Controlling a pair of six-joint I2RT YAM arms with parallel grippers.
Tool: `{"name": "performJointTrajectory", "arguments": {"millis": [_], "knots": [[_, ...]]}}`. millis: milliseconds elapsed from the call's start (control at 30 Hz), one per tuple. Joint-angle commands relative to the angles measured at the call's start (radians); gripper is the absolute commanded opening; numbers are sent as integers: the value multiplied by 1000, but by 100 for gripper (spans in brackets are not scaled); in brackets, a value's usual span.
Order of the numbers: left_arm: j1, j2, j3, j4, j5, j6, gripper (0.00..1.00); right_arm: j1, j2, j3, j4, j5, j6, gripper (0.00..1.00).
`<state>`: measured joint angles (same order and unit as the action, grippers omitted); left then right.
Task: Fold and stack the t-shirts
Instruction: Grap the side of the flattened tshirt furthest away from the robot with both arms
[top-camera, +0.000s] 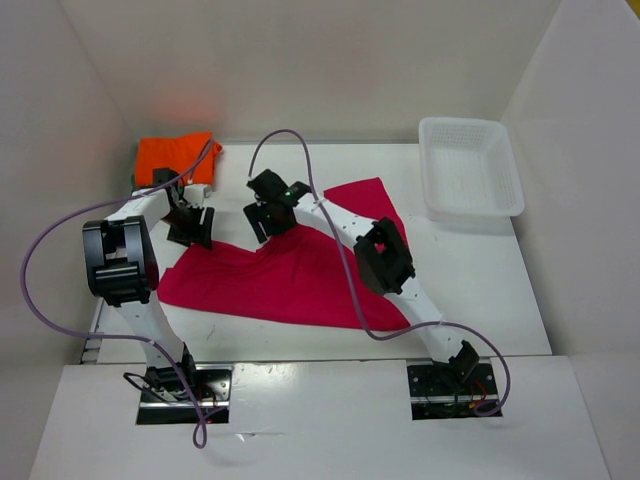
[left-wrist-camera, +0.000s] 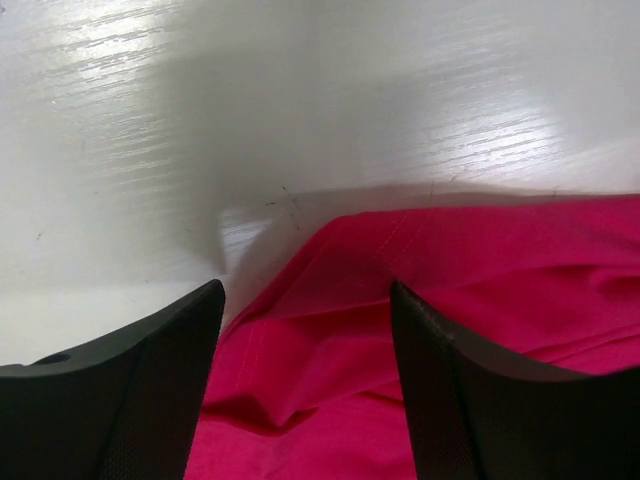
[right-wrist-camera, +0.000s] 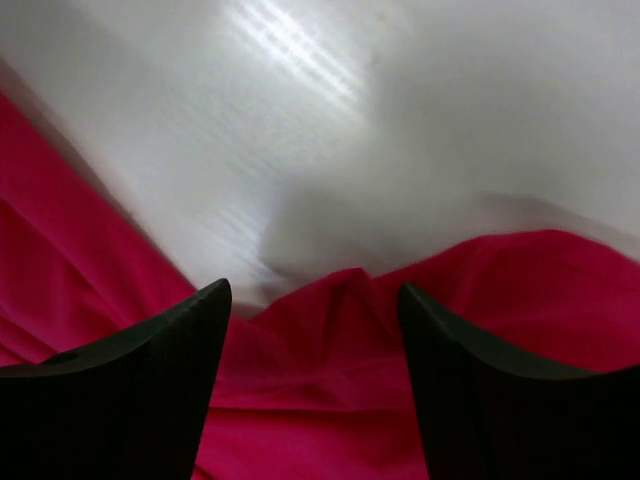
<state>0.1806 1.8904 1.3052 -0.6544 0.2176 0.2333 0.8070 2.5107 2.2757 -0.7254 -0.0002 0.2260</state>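
Magenta-red cloth covers the middle of the white tabletop (top-camera: 480, 290): the magenta-red t-shirt (top-camera: 290, 280) lies spread out and rumpled. Its wide lower part runs from near the left arm's side across to the right arm, and a narrower part reaches up toward the far right. The orange t-shirt (top-camera: 175, 155) sits folded in the far left corner, apart from the red one. A white mesh basket (top-camera: 472, 213) stands at the far right, well clear of both shirts.

Both arms reach over the far edge of the red shirt. The left fingers (top-camera: 192, 232) hang at its far left corner. In the left wrist view they stand wide apart with nothing clamped, and the shirt's hemmed edge and a few soft folds lie between and below them, with bare tabletop beyond. The right fingers (top-camera: 265, 222) hover near the middle of the same far edge. The right wrist view shows them spread apart too, holding nothing, with a raised wrinkle of red cloth in the gap and white tabletop behind it. Whether either pair touches the cloth cannot be told.
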Motion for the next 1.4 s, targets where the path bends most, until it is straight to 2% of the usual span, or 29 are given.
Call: {"name": "performJointTrajectory", "arguments": {"millis": [0,33,67,167,200,300,333,467,567,600,733,833,933,1000,1167,1267,1367], "knots": [[-1,-14,22,-11,35,9,72,35,-3,59,-29,-76,-42,72],[-1,-14,22,-11,35,9,69,35,8,50,-29,-86,-53,69],[-1,-14,22,-11,45,9,61,47,8,50,-29,-86,-53,62],[-1,-5,12,-11,71,9,49,57,37,74,-69,-86,-53,54],[-10,-5,12,-11,71,18,42,57,49,74,-80,-86,-53,52],[-10,4,12,-40,113,18,33,57,39,62,-92,-86,-53,40],[-10,4,12,-50,124,18,25,57,30,62,-103,-101,-53,37],[-10,4,3,-62,138,29,9,34,30,74,-160,-133,-43,30],[-10,-19,3,-83,147,38,2,34,17,84,-174,-123,-43,11],[-10,-28,3,-83,160,38,1,34,7,84,-174,-110,-43,0],[-10,-111,-6,-105,225,96,0,34,-30,84,-184,-89,-33,0],[-10,-221,-15,-158,235,203,0,34,-99,61,-184,-89,-24,0],[-10,-298,-75,-201,183,280,0,34,-228,-77,-97,-101,1,0],[-19,-338,-128,-218,152,349,0,34,-328,-233,-4,-130,24,0],[-20,-384,-294,-263,77,443,0,34,-411,-520,79,-207,87,0],[-20,-395,-345,-263,42,465,0,34,-463,-660,185,-245,116,0],[-20,-404,-368,-263,23,465,0,34,-475,-729,227,-259,128,0]]}}
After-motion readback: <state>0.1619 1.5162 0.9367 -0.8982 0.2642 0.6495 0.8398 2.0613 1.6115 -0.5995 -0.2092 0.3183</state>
